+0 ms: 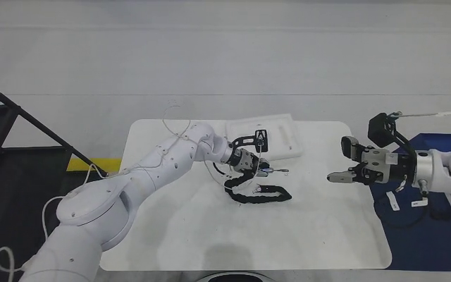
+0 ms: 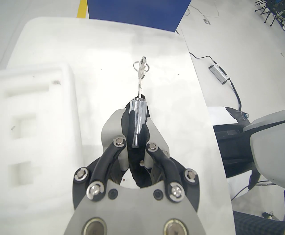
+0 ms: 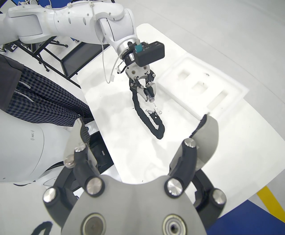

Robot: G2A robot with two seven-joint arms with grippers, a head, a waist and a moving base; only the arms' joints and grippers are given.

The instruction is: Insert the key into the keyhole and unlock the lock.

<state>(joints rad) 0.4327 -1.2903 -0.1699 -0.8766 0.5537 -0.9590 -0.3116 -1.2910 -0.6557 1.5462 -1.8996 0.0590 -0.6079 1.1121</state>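
Near the middle of the bench, the key sits with its blade pushed into the keyhole at the end of the chrome lock cylinder. Its head and a thin split ring stick out beyond the cylinder, above the bench top. The left pincer is closed on the lock cylinder, 1 padded finger on each side, and the cylinder lies along the line of the fingers. A black fabric-covered cable runs from the lock and curls in a loop on the bench just beside the left pincer, on the side nearer the robot.

A white foam tray with rectangular cut-outs lies on the bench just beyond the left pincer, on the far side from the robot.

The right pincer hangs over the right edge of the bench, well apart from the lock. Its 2 fingers are spread wide and grip nothing, and it points toward the left arm.

On the floor off the bench lie a blue panel and a small power adapter with its cord.
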